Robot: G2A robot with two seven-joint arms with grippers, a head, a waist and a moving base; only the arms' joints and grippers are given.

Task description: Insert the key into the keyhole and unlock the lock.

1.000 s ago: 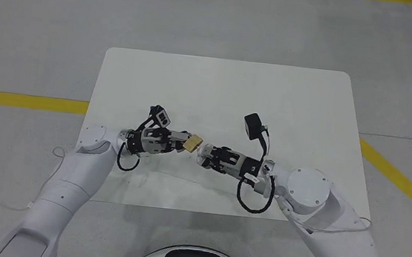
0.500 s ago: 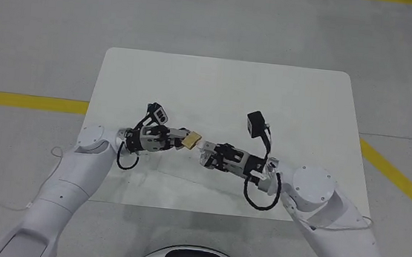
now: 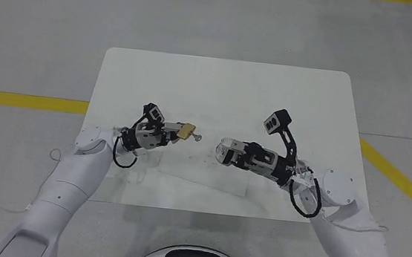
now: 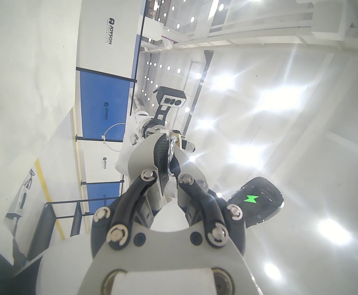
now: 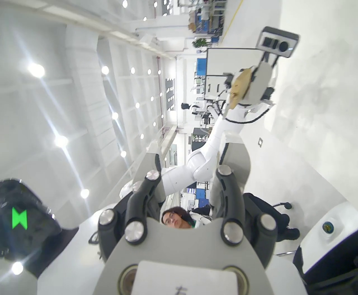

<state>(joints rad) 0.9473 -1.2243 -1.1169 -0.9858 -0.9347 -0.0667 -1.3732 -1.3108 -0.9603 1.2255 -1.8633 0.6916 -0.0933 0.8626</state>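
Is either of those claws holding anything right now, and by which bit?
The left gripper pinches the brass padlock at its arm-side end, with the body jutting free. The right gripper is open and holds nothing.

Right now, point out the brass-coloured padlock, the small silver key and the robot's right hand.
brass-coloured padlock [image 3: 184, 131]: top view, on its brass body.
small silver key [image 3: 197, 136]: top view, on the part sticking out of the padlock's end.
right hand [image 3: 220, 148]: top view, midway between its open fingertips.

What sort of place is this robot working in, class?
Probably a large factory-style hall or robotics lab: a yellow floor line, rows of high ceiling lights and blue partition panels.
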